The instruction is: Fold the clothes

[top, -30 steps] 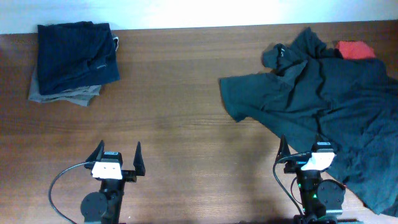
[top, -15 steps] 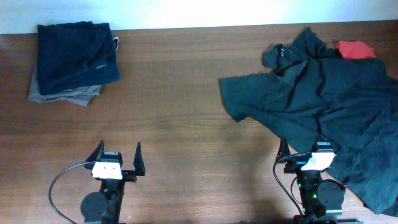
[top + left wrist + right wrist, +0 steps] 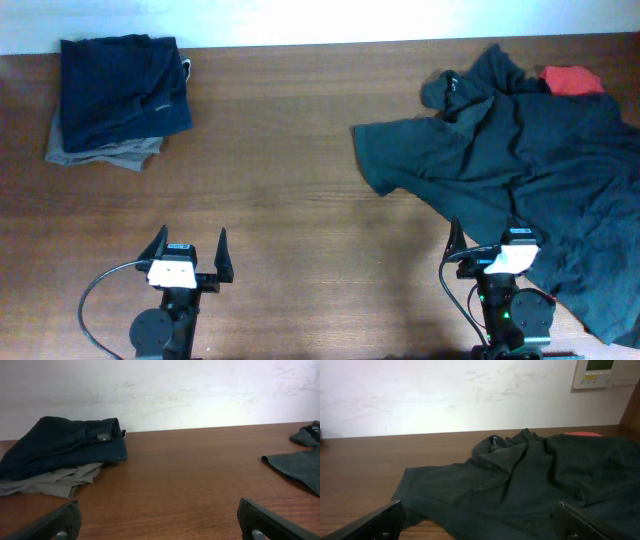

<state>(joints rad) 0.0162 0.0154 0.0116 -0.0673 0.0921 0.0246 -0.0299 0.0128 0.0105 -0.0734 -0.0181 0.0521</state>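
A crumpled charcoal T-shirt [image 3: 520, 150] sprawls over the right side of the table, its near hem reaching my right arm. A bit of red garment [image 3: 572, 80] peeks out behind it at the far edge. My right gripper [image 3: 485, 238] is open at the shirt's near edge; in the right wrist view the dark fabric [image 3: 520, 485] lies in front of and below the gripper [image 3: 480, 520], with nothing between the fingers. My left gripper [image 3: 191, 240] stands open over bare wood at the front left, also empty [image 3: 160, 520]. One sleeve of the shirt [image 3: 300, 465] shows at its left.
A folded stack sits at the back left: a navy garment [image 3: 120, 90] on top of a grey one [image 3: 100, 152], also seen from the left wrist [image 3: 65, 445]. A pale wall runs behind the table's far edge, with a control panel [image 3: 600, 372] on it.
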